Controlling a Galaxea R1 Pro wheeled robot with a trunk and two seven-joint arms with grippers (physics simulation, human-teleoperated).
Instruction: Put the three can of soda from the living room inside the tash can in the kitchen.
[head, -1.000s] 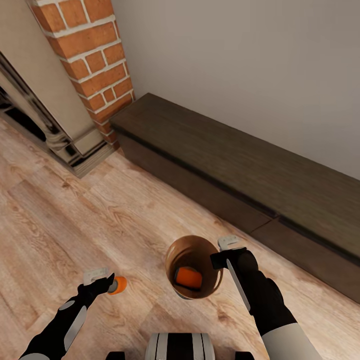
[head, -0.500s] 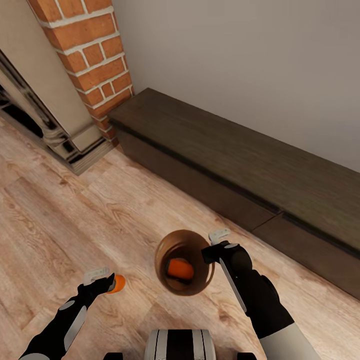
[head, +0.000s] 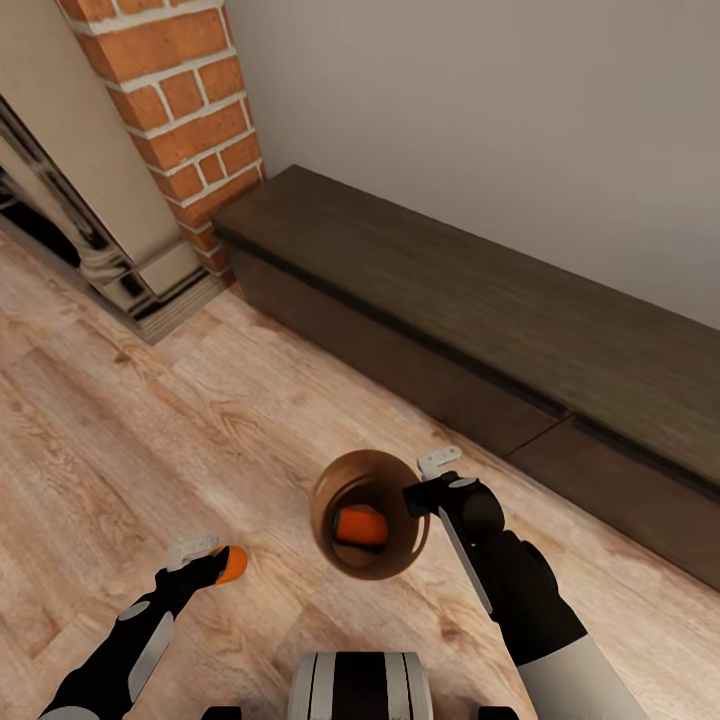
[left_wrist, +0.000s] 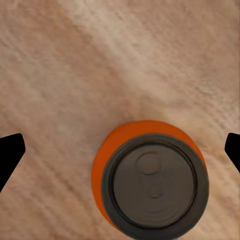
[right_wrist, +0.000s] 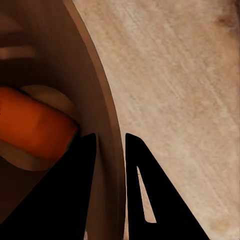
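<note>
Between the right gripper's jaws sits the rim of the trash can, clamped w/ one finger inside the wall and the other outside, bin tilted and held off the wood floor. Inside the bin, near the inner finger, lies an orange soda can on its side. The left gripper hangs w/ jaws spread wide, tips apart at both edges of the wrist view; a second soda can stands upright on the floor between & below them, untouched. Beyond: dark low cabinet, brick fireplace.
</note>
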